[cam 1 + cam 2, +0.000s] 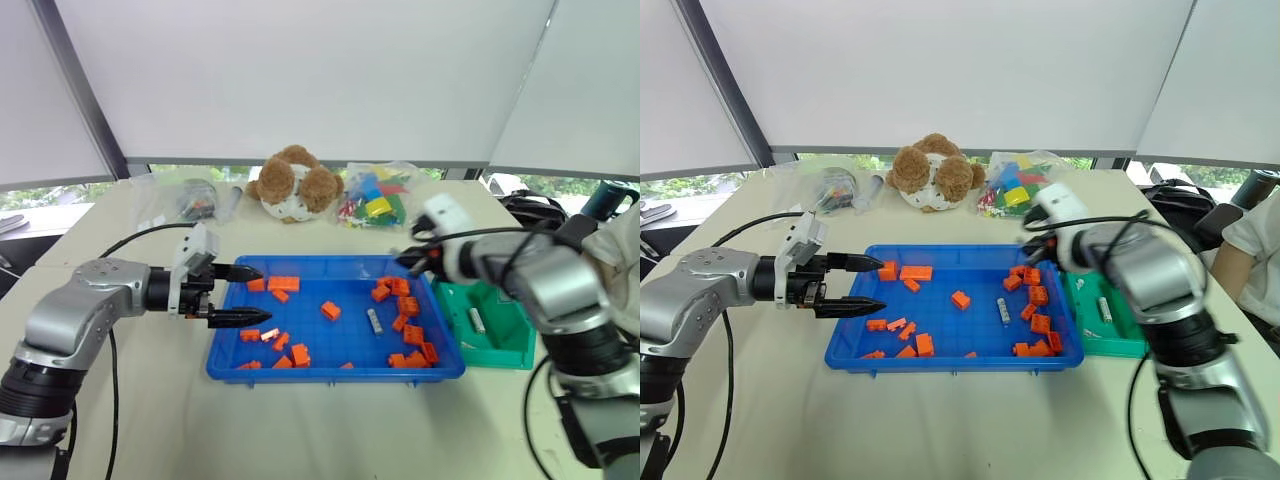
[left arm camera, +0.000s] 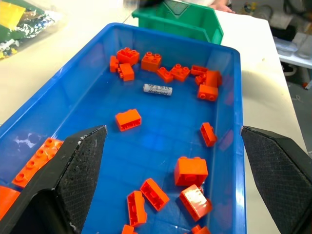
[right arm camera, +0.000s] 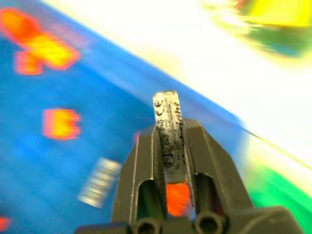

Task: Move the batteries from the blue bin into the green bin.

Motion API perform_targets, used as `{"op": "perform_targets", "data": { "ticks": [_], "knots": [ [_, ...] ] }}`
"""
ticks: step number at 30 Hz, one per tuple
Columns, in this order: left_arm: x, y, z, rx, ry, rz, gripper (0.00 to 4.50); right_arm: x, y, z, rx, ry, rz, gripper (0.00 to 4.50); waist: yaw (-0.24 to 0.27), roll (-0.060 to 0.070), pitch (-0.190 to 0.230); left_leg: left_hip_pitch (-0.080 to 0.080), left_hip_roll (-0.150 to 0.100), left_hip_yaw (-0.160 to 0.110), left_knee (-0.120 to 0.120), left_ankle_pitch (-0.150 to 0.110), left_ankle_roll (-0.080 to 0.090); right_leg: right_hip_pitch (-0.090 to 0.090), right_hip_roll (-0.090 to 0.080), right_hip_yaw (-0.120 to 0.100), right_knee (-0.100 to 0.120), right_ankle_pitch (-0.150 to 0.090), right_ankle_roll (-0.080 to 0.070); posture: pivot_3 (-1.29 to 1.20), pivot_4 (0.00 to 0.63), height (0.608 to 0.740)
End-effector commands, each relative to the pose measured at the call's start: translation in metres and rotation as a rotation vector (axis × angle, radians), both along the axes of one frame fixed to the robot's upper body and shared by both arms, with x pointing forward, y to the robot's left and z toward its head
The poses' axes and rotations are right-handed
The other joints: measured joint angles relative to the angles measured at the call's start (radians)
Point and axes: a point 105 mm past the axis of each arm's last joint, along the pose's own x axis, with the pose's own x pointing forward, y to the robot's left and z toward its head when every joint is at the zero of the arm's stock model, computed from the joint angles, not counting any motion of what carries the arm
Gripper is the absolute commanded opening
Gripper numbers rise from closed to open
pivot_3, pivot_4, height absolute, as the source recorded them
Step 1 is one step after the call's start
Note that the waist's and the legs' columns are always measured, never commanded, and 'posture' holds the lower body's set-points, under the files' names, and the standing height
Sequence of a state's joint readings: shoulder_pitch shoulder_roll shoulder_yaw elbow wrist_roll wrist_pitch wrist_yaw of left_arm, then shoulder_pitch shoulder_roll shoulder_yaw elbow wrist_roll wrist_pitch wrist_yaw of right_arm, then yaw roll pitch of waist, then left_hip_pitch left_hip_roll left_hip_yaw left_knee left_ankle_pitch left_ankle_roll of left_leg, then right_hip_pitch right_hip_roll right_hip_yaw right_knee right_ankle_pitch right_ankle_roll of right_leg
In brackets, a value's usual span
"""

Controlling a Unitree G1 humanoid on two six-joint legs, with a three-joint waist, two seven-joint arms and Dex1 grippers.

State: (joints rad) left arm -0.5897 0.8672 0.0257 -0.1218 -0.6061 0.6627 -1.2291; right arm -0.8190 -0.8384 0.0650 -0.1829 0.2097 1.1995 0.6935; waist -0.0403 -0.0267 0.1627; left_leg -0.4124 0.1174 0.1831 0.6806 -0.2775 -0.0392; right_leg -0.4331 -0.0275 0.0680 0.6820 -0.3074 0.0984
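The right gripper [image 3: 168,141] has its jaws closed on a battery [image 3: 167,119], a small silver-grey cylinder with printed lettering. It is pinched across its round side low down, and its upper end stands clear above the fingertips. In the head views this gripper [image 1: 412,262] hangs over the far right corner of the blue bin [image 1: 300,372], close to the green bin [image 1: 500,352] that sits just beside the blue one on the desk.

A second battery [image 1: 374,320] lies on its side on the blue bin's floor, right of centre, among scattered orange toy bricks [image 1: 283,284]. A third battery [image 1: 478,320] already lies inside the green bin.

The left gripper [image 1: 232,296] hovers at the blue bin's left rim with its jaws wide apart, holding nothing.

A battery looks rigid and smooth, dense for its size and hard to damage, but a round metal skin is likely to slip or roll between flat pads. A grip across the middle of its length, squarely on the curved side, would be the safest. The present hold sits toward one end, so the cylinder could pivot if the arm swings fast. The one lying loose would probably roll if nudged, and the bricks near it leave little room beside it, so the jaws should straddle it across its width, well clear of the bricks.
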Motion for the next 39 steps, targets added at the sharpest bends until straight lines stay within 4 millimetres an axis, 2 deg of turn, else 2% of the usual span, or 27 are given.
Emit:
{"op": "perform_targets", "data": {
  "ticks": [1,3,6,7,9,14,16,18,22,24,28,34,39],
  "knots": [
    [-0.001,0.0,0.01,-0.006,-0.041,-0.012,4.5,-0.005,-0.039,0.001,-0.02,-0.017,-0.111,0.04,-0.002,0.0,0.0,0.0,0.0,0.0,0.0,0.0,0.0,0.0,0.0,0.0,0.0,0.0,0.0,0.0,0.15,0.733],
    [0.0,-0.001,0.01,-0.006,-0.041,-0.022,4.5,-0.008,-0.055,-0.011,-0.034,0.016,-0.149,0.04,-0.006,0.0,0.0,0.0,0.0,0.0,0.0,0.0,0.0,0.0,0.0,0.0,0.0,0.0,0.0,0.0,0.15,0.733],
    [0.0,-0.001,0.01,-0.005,-0.043,-0.033,4.5,-0.012,-0.063,-0.027,-0.026,0.058,-0.168,0.04,-0.009,0.0,0.0,0.001,0.0,0.0,0.0,0.0,0.0,0.0,0.0,0.001,0.0,0.0,0.0,0.0,0.15,0.733],
    [0.0,-0.002,0.011,-0.006,-0.044,-0.038,4.5,-0.013,-0.064,-0.031,-0.032,0.068,-0.17,1.07,-0.009,0.0,0.0,0.001,0.0,0.0,0.0,0.0,0.0,0.0,0.001,0.001,0.0,0.0,0.0,0.0,0.15,0.733],
    [0.001,-0.003,0.012,-0.008,-0.046,-0.046,4.5,-0.014,-0.064,-0.036,-0.014,0.083,-0.168,1.8,-0.007,0.001,0.0,0.001,0.0,0.0,0.0,0.0,0.0,0.0,0.0,0.001,0.0,0.0,0.0,0.0,0.15,0.733],
    [0.002,-0.003,0.013,-0.006,-0.05,-0.05,4.5,-0.013,-0.057,-0.021,-0.028,0.04,-0.126,4.37,-0.003,0.001,0.0,0.001,0.0,0.0,0.0,0.0,0.0,0.0,0.0,0.001,0.0,0.0,0.0,0.0,0.15,0.733],
    [0.002,-0.003,0.013,-0.005,-0.051,-0.05,4.5,-0.013,-0.046,-0.007,-0.03,0.008,-0.077,4.44,-0.004,0.001,0.0,0.001,0.0,0.0,0.0,0.0,0.0,0.0,0.0,0.001,0.0,0.0,0.0,0.0,0.15,0.733],
    [0.002,-0.003,0.013,-0.004,-0.052,-0.05,4.5,-0.013,-0.026,0.003,0.007,-0.005,-0.009,4.44,-0.006,0.001,0.0,0.001,0.0,0.0,0.0,0.0,0.0,0.0,0.0,0.001,0.0,0.0,0.0,0.0,0.15,0.733],
    [0.002,-0.003,0.013,-0.002,-0.053,-0.048,4.5,-0.018,0.019,0.001,0.086,0.037,0.11,4.44,-0.007,0.001,0.0,0.001,0.0,0.0,-0.001,0.0,0.0,0.0,0.001,0.001,0.001,0.0,0.0,0.0,0.15,0.733],
    [0.003,-0.004,0.013,-0.003,-0.055,-0.046,4.5,-0.018,0.042,-0.012,0.124,0.08,0.145,4.44,-0.004,0.0,0.0,0.001,0.0,0.0,-0.001,0.0,0.0,0.0,0.001,0.001,0.001,0.0,0.0,0.0,0.15,0.733],
    [0.001,-0.005,0.014,-0.003,-0.058,-0.047,4.5,-0.02,0.068,-0.041,0.112,0.151,0.166,4.44,0.003,0.0,0.0,0.0,0.0,0.0,0.001,0.0,0.0,0.0,0.0,0.0,0.0,0.0,0.0,0.0,0.15,0.733],
    [-0.001,-0.005,0.012,-0.001,-0.052,-0.046,4.5,-0.018,0.087,-0.082,0.122,0.248,0.124,4.44,-0.002,0.0,0.0,0.0,0.0,0.0,0.001,0.0,0.0,0.0,0.0,0.0,0.0,0.0,0.0,0.0,0.15,0.733],
    [-0.001,-0.006,0.012,-0.003,-0.055,-0.04,4.5,-0.017,0.091,-0.108,0.12,0.306,0.075,4.44,-0.004,0.0,0.0,0.0,0.0,0.0,0.001,0.0,0.0,0.0,0.0,0.0,0.001,0.0,0.0,0.0,0.15,0.733]
  ]
}}
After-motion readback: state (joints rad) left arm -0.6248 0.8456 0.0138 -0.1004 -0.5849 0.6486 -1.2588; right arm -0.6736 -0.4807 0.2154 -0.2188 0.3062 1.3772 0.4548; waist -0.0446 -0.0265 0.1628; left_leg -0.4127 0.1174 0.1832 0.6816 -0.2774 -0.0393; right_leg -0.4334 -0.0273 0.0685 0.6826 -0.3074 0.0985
